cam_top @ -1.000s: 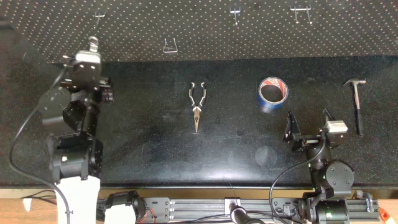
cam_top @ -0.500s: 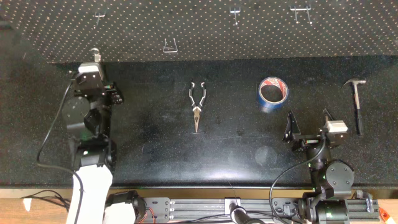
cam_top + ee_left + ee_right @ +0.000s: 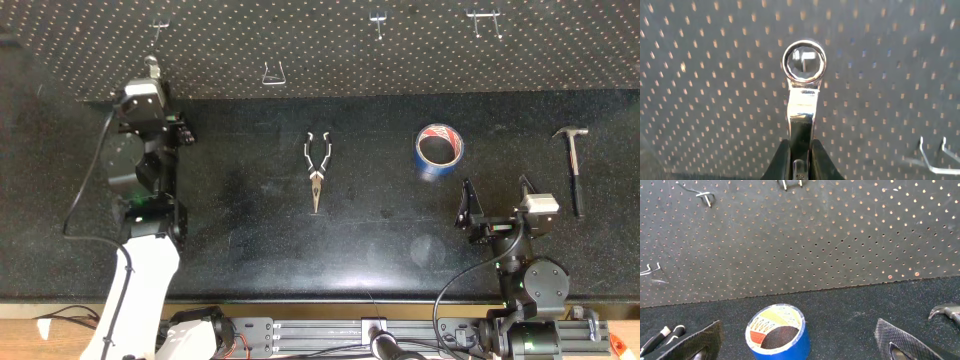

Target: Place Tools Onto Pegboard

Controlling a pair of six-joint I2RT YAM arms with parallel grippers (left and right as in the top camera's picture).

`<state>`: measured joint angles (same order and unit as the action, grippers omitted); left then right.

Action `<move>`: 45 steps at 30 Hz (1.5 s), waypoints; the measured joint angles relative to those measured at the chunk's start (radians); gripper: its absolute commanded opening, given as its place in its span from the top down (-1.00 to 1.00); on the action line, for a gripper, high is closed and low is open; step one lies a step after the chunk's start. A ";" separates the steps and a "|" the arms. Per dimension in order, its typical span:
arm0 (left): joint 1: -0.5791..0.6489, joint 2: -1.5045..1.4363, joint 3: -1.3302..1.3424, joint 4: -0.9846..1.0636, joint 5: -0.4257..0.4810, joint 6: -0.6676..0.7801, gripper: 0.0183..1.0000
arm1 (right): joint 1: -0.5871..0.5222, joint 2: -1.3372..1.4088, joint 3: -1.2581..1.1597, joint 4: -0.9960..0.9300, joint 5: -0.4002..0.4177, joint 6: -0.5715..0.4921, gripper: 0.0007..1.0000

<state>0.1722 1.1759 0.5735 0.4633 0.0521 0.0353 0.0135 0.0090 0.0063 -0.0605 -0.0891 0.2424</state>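
Note:
My left gripper [image 3: 148, 92] is shut on a shiny metal wrench [image 3: 803, 95] and holds it upright against the pegboard [image 3: 715, 75]. The wrench's ring end [image 3: 804, 62] lies over a small hook peg, which shows through the ring. Seen from above, the wrench tip [image 3: 152, 65] stands at the board's lower left. Needle-nose pliers [image 3: 317, 170], a blue tape roll [image 3: 438, 150] and a hammer [image 3: 574, 165] lie on the black table. My right gripper [image 3: 495, 195] stands open just in front of the tape roll [image 3: 776, 330], with nothing between its fingers.
Wire hooks hang on the pegboard: one at the upper left [image 3: 160, 25], a triangular one [image 3: 273, 73], one at the top middle [image 3: 377, 20], a double one at the right [image 3: 485, 20]. The upper-left one sits near the wrench.
The left arm has shifted right and straightened, dipping the wrench and then raising it back up against the pegboard. The right arm has not moved.

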 measured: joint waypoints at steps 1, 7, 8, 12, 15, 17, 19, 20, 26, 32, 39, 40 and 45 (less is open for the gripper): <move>0.000 0.005 0.015 0.002 0.000 0.000 0.98 | 0.000 0.000 0.000 0.000 0.000 0.000 -0.98; 0.000 0.072 0.082 0.002 0.000 0.000 0.98 | 0.000 0.000 0.000 0.000 0.000 0.000 -0.97; 0.000 0.086 0.090 0.002 0.000 0.000 0.98 | 0.000 0.000 0.000 0.000 0.000 0.000 -0.98; 0.000 0.117 0.106 0.002 0.000 0.000 0.98 | 0.000 0.000 0.000 0.000 0.000 0.000 -0.98; 0.000 0.129 0.106 0.002 0.000 0.000 0.98 | 0.000 0.000 0.000 0.000 0.000 0.000 -0.98; 0.000 0.131 0.106 0.002 0.000 0.000 0.98 | 0.000 0.000 0.000 0.000 0.000 0.000 -0.97; 0.000 0.131 0.106 0.002 0.000 0.000 0.98 | 0.000 0.000 0.000 0.000 0.000 0.000 -0.98; 0.000 0.132 0.106 0.002 0.000 0.000 0.98 | 0.000 0.000 0.000 0.000 0.000 0.000 -0.98; 0.000 0.132 0.106 0.002 0.000 0.000 0.98 | 0.000 0.000 0.000 0.000 0.000 0.000 -0.98; 0.000 0.133 0.108 -0.021 -0.004 0.000 0.98 | 0.000 0.000 0.000 0.000 0.000 0.000 -0.98; 0.000 0.151 0.108 -0.040 -0.034 0.000 0.98 | 0.000 0.000 0.000 0.000 0.000 0.000 -0.98; 0.000 0.151 0.109 -0.040 -0.037 0.000 0.98 | 0.000 0.000 0.000 0.000 0.000 0.000 -0.98; 0.000 0.164 0.112 -0.035 -0.037 0.000 0.99 | 0.000 0.000 0.000 0.000 0.000 0.000 -0.98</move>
<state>0.1722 1.3396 0.6853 0.4286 0.0147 0.0353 0.0135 0.0090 0.0063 -0.0605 -0.0891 0.2424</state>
